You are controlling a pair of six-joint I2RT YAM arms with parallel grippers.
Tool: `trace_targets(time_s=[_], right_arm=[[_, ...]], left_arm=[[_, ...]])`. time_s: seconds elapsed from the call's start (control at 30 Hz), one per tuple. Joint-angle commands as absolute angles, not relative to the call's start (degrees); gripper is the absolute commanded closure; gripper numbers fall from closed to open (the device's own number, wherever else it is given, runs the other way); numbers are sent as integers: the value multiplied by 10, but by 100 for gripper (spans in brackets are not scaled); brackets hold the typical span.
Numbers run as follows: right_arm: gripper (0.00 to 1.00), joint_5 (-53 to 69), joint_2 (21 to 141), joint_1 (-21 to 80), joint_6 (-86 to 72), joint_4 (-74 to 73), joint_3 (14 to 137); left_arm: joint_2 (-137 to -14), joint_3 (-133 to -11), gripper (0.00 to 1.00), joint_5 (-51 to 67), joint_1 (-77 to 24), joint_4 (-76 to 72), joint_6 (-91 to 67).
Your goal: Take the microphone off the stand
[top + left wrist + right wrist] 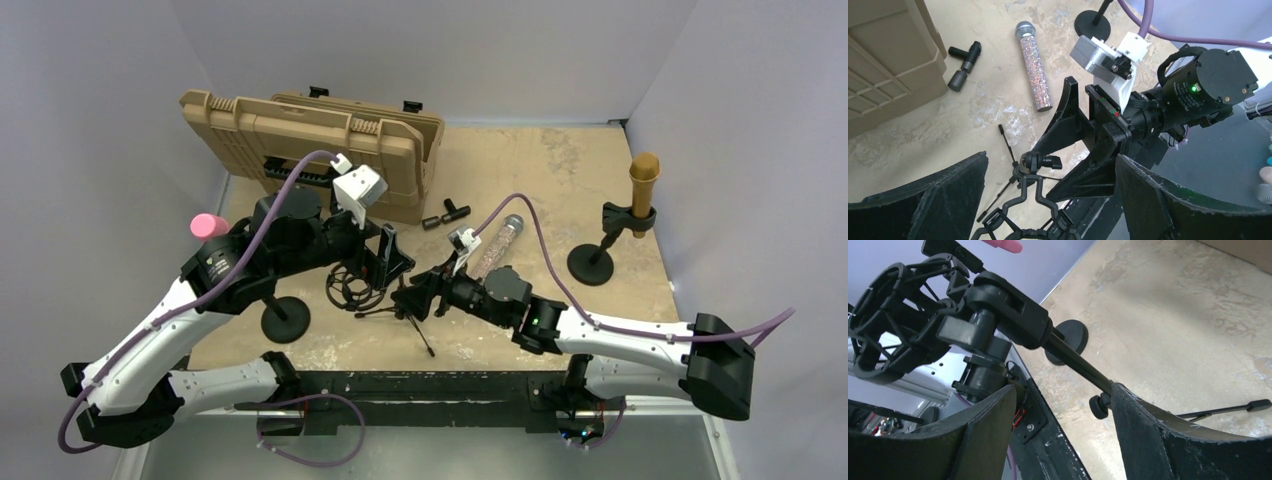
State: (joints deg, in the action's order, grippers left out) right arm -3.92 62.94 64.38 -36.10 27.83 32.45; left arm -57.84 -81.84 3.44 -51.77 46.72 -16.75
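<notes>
- The glitter microphone (1034,70), a straight sequin-rough cylinder with a silver mesh dome, lay flat on the mottled beige table (540,170). It was at two o'clock from the tripod stand (410,305) and apart from it.
- The stand's shock mount (888,325) was a round cage of thin black struts on a smooth black stem (1078,362).
- The right gripper (1063,390) had its matte wedge-shaped fingers spread. The stem slanted between them, against one finger only — not clamped.
- The left gripper (1050,159) stood wide open above the mount, holding nothing.
- At three o'clock, a gold microphone (643,185) stood upright in a clip on a round-based stand (592,262).
- At nine o'clock we saw a pink foam-headed microphone (209,225).
- At eleven o'clock sat a ribbed tan hard case (320,140) — boxy, with black latches.
</notes>
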Motion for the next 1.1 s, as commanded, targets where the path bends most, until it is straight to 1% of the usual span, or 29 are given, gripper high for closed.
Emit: trace_targets(time_s=[0.0,0.07,0.2,0.33,0.4,0.43,0.57,0.6,0.67,0.73,0.83,1.0,1.07], right_arm=[[32,-63,591,644,-383,275,315],[32,-70,590,644,-372,277,320],[35,-72,626,645,-349,348,324],[44,-131,668,646,-330,411,325],[52,-142,694,646,-310,446,329],[59,-150,706,647,-301,462,329],[79,-178,753,647,-263,510,337],[83,-166,762,646,-243,527,340],[89,-166,774,646,-192,572,341],[92,-176,777,642,-156,629,329],[94,-130,779,612,-108,691,315],[98,-70,805,569,-69,741,326],[97,-50,820,556,-58,749,340]], left_arm=[[-559,-807,4,54,-515,464,-154],[-559,-805,4,54,-515,464,-153],[-563,-796,6,47,-515,461,-147],[-560,-786,9,37,-515,462,-155],[-557,-781,11,33,-514,464,-157],[-557,-778,11,26,-515,469,-158],[-557,-765,14,-17,-514,487,-162],[-553,-757,16,-28,-515,485,-162],[-542,-738,17,-39,-515,478,-167],[-531,-718,19,-40,-513,467,-178],[-518,-703,20,-25,-513,450,-195],[-523,-701,20,-5,-513,433,-201],[-534,-705,20,-4,-513,428,-200]])
